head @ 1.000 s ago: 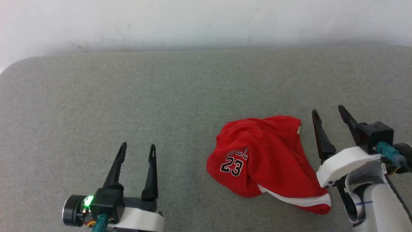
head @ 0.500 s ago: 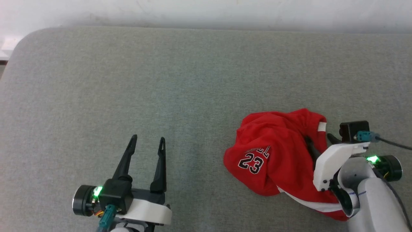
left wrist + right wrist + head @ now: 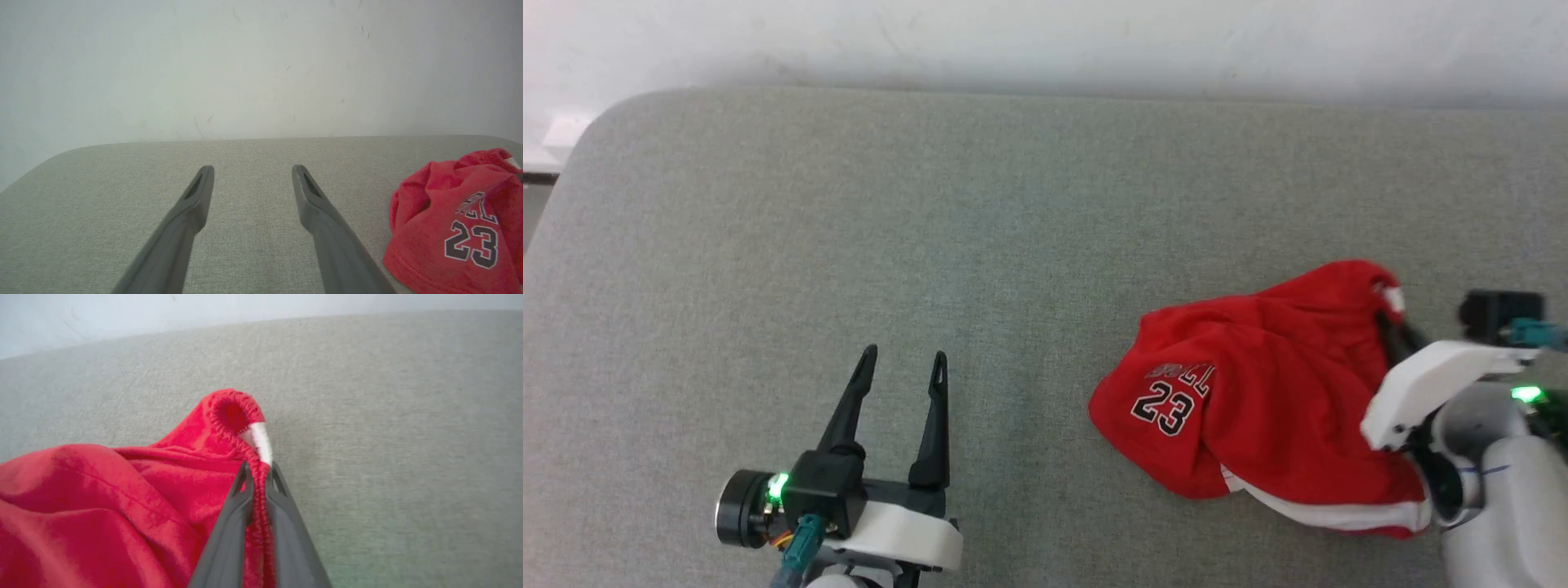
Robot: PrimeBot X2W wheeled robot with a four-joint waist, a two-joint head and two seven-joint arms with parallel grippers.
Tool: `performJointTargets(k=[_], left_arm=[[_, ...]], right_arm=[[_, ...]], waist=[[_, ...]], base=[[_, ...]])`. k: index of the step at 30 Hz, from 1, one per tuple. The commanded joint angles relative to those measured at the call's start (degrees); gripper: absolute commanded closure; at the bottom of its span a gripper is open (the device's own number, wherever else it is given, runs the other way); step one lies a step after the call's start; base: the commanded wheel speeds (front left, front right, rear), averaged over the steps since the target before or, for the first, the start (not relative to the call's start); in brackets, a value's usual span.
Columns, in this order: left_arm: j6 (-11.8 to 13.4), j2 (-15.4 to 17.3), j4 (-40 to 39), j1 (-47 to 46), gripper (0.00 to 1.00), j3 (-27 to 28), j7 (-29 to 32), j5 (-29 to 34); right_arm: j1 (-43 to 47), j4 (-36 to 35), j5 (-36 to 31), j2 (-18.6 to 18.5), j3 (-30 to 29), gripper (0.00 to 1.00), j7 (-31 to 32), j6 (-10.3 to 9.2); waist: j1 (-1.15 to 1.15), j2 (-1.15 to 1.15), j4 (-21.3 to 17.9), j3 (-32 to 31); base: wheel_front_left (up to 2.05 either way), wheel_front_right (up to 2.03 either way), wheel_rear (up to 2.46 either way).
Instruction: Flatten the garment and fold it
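One corner pinched so far. Crumpled red soft-fabric basketball shorts (image 3: 1274, 384) in a heap at the right side of the grey fabric-covered desk (image 3: 931, 204), "23" print (image 3: 1164, 408) facing up, white side stripe (image 3: 1339, 516) along the near edge.

Narrow grip of the right jaws on the gathered elastic waistband (image 3: 235, 412), just beside the white trim (image 3: 257, 441), red cloth bunched in between. Probably gripped there because a waistband gives a firm edge from which to lift and spread the heap. Judged as the start of flattening, with folding not yet begun.

Pale forearm shell (image 3: 1429, 384) of the right arm angled in low from the right edge. That end of the shorts seemingly drawn up into a peak.

Wide spread at the left jaws, holding nothing, hovering over bare desk well apart from the shorts and aimed toward the far white wall (image 3: 245, 61). Presumably kept ready for a second point on the waistband.
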Motion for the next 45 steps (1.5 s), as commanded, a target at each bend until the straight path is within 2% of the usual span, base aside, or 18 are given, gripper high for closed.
performJointTargets(k=[1,5,10,16,20,25,33,37,38,39,40,41,45], left_arm=[[-0.4,-0.2,0.2,0.6,0.0,0.4,-0.3,0.5],[-0.7,-0.5,0.6,1.5,0.0,0.7,-0.3,0.7],[-1.0,-0.9,1.1,2.8,0.0,0.9,-0.3,0.9],[-1.2,-1.3,1.4,4.1,0.0,1.1,-0.3,1.0],[-1.5,-1.7,1.7,4.6,0.0,0.9,-0.3,1.0],[-2.0,-2.3,2.0,4.6,0.0,0.8,-0.3,1.0],[-2.8,-3.1,3.0,4.1,0.0,0.9,-0.3,0.9],[-3.4,-3.4,3.8,3.6,0.0,0.8,-0.3,0.9],[-3.4,-3.5,3.9,3.4,0.0,0.9,-0.3,0.9],[-3.5,-3.6,4.0,3.3,0.0,0.9,-0.3,0.9],[-3.6,-3.7,4.2,3.2,0.0,1.0,-0.3,0.9],[-3.6,-3.7,4.3,3.0,0.0,1.1,-0.3,0.9],[-3.8,-4.0,4.6,2.9,0.0,1.4,-0.3,0.9]], right_arm=[[-1.1,-1.0,-0.7,-0.2,-1.2,1.0,-0.8,-0.1],[-1.8,-5.7,-3.4,-0.4,-6.7,1.0,-1.4,-0.1],[-2.8,-13.6,-5.9,-2.3,-11.6,1.0,0.8,-0.1],[-5.3,-23.2,-6.3,-3.5,-11.3,1.0,4.3,-0.1],[-6.2,-26.7,-6.1,-3.8,-5.5,1.0,7.1,-0.1],[-5.5,-25.5,-3.2,-2.6,5.4,1.0,10.1,-0.1],[-4.9,-13.0,1.6,-0.3,22.1,1.0,7.0,-0.1],[-5.2,-5.7,8.3,-0.2,31.1,1.0,3.1,-0.1],[-5.3,-4.0,10.0,-0.2,33.0,0.93,2.1,-0.1],[-5.5,-2.4,11.1,-0.2,35.0,0.63,1.2,-0.1],[-5.6,-0.8,12.3,-0.2,36.6,0.28,0.5,-0.1],[-5.8,0.7,13.4,-0.2,38.0,0.0,0.0,-0.1],[-7.8,5.2,16.2,-0.2,41.4,0.0,-2.0,-0.1]], waist=[[0.0,0.0,-0.9,-1.5],[0.0,0.0,-1.7,-3.8],[0.0,0.0,-2.1,-6.4],[0.0,0.0,-1.9,-8.6],[0.0,0.0,-1.3,-9.5],[0.0,0.0,0.0,-9.6],[0.0,0.0,3.3,-8.5],[0.0,0.0,5.5,-8.0],[0.0,0.0,5.9,-7.9],[0.0,0.0,6.3,-7.7],[0.0,0.0,6.7,-7.6],[0.0,0.0,7.0,-7.5],[0.0,0.0,7.5,-7.2]], base=[[0.0,0.0,0.0],[0.0,0.0,0.0],[0.0,0.0,0.0],[0.0,0.0,0.0],[0.0,0.0,0.0],[0.0,0.0,0.0],[0.0,0.0,0.0],[0.0,0.0,0.0],[0.0,0.0,0.0],[0.0,0.0,0.0],[0.0,0.0,0.0],[0.0,0.0,0.0],[0.0,0.0,0.0]])
